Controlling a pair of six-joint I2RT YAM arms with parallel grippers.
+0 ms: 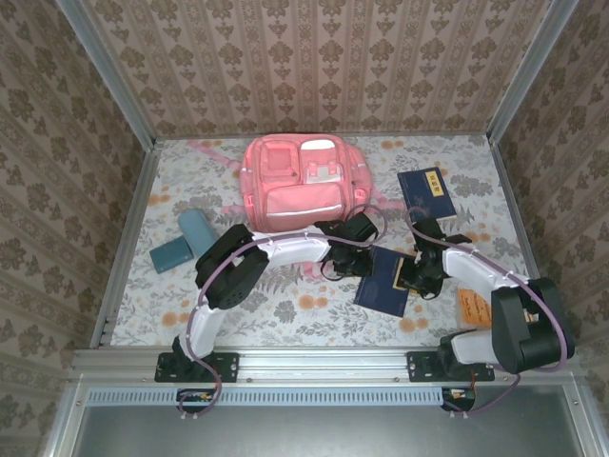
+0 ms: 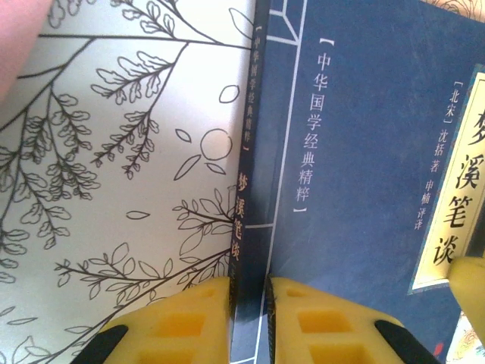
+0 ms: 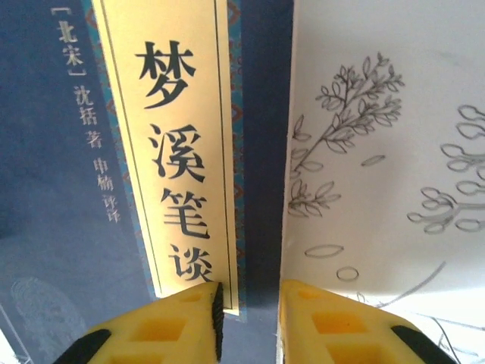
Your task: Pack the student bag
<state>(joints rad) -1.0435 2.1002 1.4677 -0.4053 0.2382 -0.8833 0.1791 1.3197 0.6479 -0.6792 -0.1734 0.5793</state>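
The pink student bag point(image 1: 297, 186) lies flat, front pockets upward.

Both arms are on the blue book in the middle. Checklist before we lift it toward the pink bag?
1. Left fingers straddle the dark blue book at its spine: ok.
2. Right fingers straddle its opposite edge: ok.
3. Firm hold on both edges: cannot tell.
4. Student bag open to take the book: cannot tell; it lies with its front pockets up.
5. Second book lies apart, clear of this one: ok.
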